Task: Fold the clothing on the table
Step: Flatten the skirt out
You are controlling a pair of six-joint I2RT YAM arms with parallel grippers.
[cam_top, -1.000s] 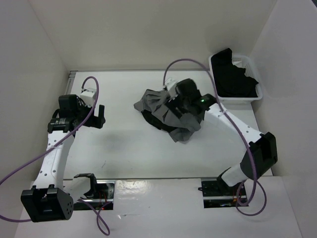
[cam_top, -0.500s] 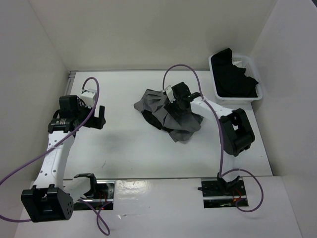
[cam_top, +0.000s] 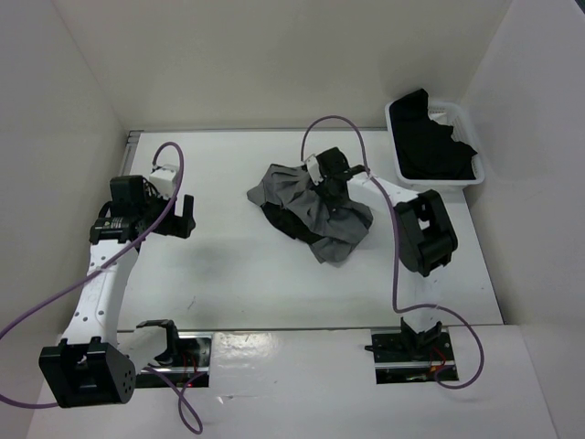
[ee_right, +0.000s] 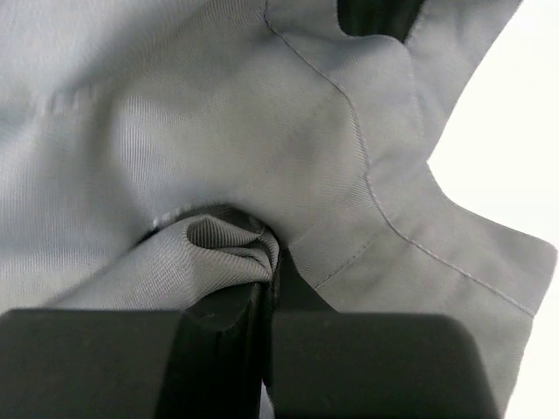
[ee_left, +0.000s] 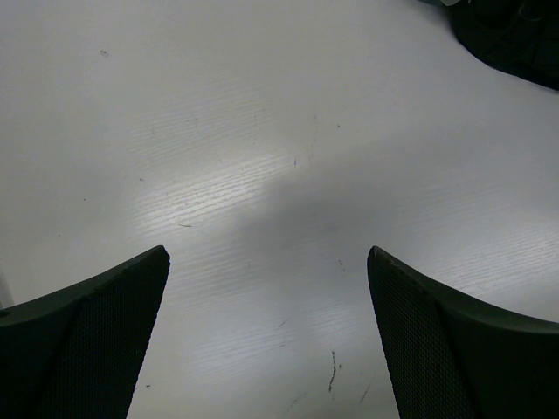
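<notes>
The clothing (cam_top: 294, 196), a grey pleated skirt with dark fabric under it, lies crumpled in the middle of the table (cam_top: 219, 274). My right gripper (cam_top: 331, 181) sits on its upper right part, shut on a bunched fold. In the right wrist view the grey cloth (ee_right: 218, 113) fills the frame, and a puckered fold is pinched where the right gripper (ee_right: 269, 281) closes. My left gripper (cam_top: 183, 218) hovers well left of the skirt. In the left wrist view it (ee_left: 266, 255) stands open over bare white tabletop, holding nothing.
A white bin (cam_top: 437, 184) with a black garment (cam_top: 430, 142) stands at the back right corner. White walls close in the table on three sides. A dark fabric edge (ee_left: 511, 35) shows at the top right of the left wrist view.
My right gripper has shut on a fold of the skirt after coming down onto it, and the right arm's elbow has swung in toward the skirt. The left arm has stayed put.
</notes>
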